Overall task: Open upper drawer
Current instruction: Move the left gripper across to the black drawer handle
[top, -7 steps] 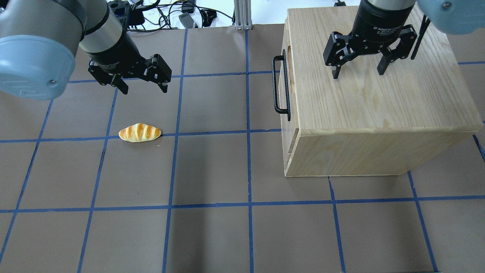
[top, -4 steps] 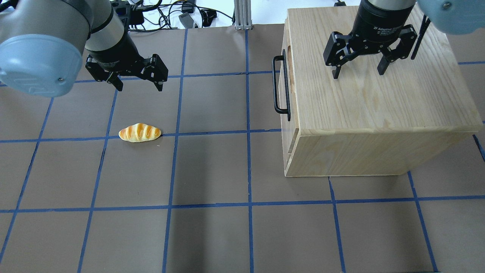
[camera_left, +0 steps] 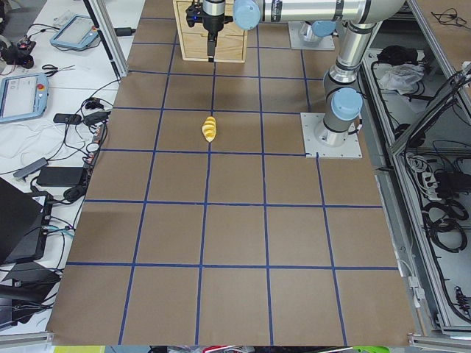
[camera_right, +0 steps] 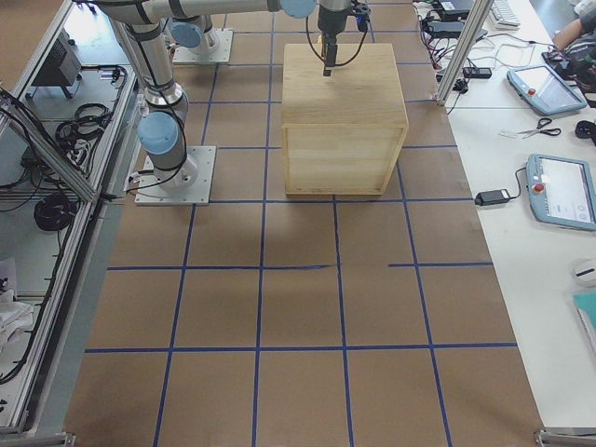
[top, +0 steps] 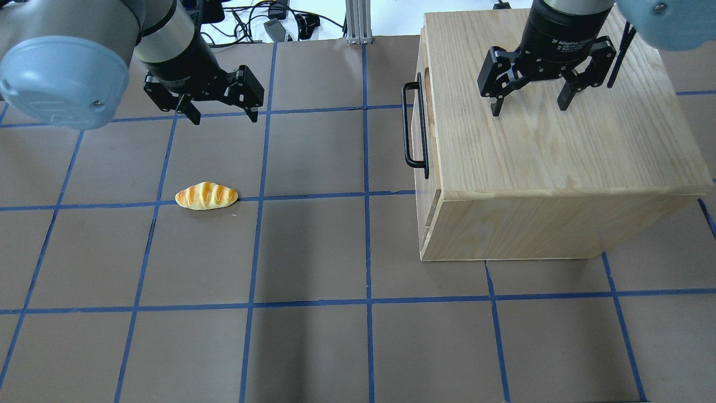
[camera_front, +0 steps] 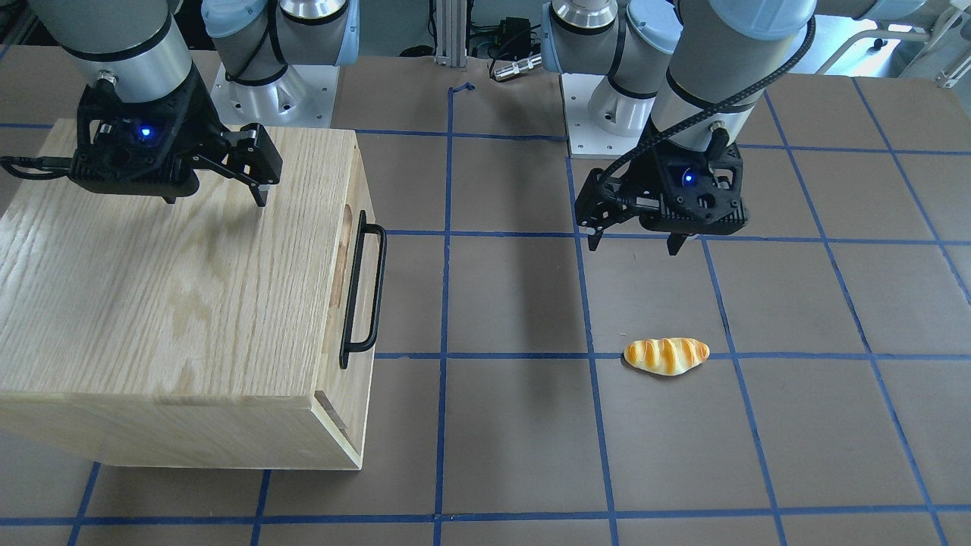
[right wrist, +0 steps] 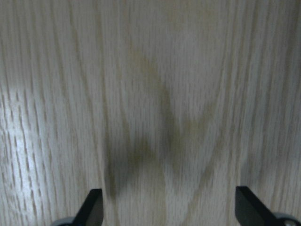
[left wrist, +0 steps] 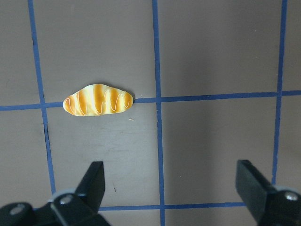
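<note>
The upper drawer (top: 420, 120) is shut in the oak cabinet (top: 554, 140). Only its front panel edge, the oblong slot and the long black bar handle (top: 413, 126) show; the handle also shows in the front-facing view (camera_front: 362, 288). My left gripper (top: 224, 116) is open and empty, above the brown table well to the left of the handle; it also shows in the front-facing view (camera_front: 633, 244). My right gripper (top: 528, 107) is open and empty, hovering just over the cabinet top; its wrist view shows only oak grain (right wrist: 155, 108).
A toy bread roll (top: 206, 196) lies on the table in front of the left gripper and shows in the left wrist view (left wrist: 99, 100). The table is brown with blue grid tape. Cables and a metal post (top: 356, 22) are at the back edge.
My left gripper has moved toward the table's back edge and a little to the right, still open. The right gripper, cabinet and bread roll have not moved.
</note>
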You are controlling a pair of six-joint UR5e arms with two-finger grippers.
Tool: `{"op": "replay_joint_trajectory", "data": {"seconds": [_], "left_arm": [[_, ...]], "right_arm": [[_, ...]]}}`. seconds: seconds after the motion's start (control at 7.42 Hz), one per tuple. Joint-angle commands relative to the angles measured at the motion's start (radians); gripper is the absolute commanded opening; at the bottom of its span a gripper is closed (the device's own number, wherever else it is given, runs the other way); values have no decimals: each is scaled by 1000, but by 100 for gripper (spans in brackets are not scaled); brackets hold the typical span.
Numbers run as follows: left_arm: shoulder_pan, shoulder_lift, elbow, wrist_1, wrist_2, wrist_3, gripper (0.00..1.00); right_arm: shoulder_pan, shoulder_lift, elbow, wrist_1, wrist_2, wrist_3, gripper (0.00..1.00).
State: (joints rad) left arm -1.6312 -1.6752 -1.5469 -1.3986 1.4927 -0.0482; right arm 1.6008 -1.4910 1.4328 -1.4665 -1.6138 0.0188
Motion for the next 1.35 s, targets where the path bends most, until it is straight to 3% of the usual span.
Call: {"op": "replay_joint_trajectory", "data": {"seconds": [0.0,0.13,0.27,0.4,0.54,1.21], "left_arm": [[-74,-82,30,74,-95,-140,100],[-119,-119,31,178,-151,-247,100],[-157,-148,33,205,-163,-331,100],[-183,-171,46,257,-249,-437,100],[-199,-178,48,268,-271,-468,100],[-263,-225,54,285,-270,-515,100]], "right_arm": [[-1,0,0,0,0,1,100],[1,0,0,0,0,1,100],[1,0,0,0,0,1,100],[1,0,0,0,0,0,100],[1,0,0,0,0,1,100],[1,0,0,0,0,1,100]]}}
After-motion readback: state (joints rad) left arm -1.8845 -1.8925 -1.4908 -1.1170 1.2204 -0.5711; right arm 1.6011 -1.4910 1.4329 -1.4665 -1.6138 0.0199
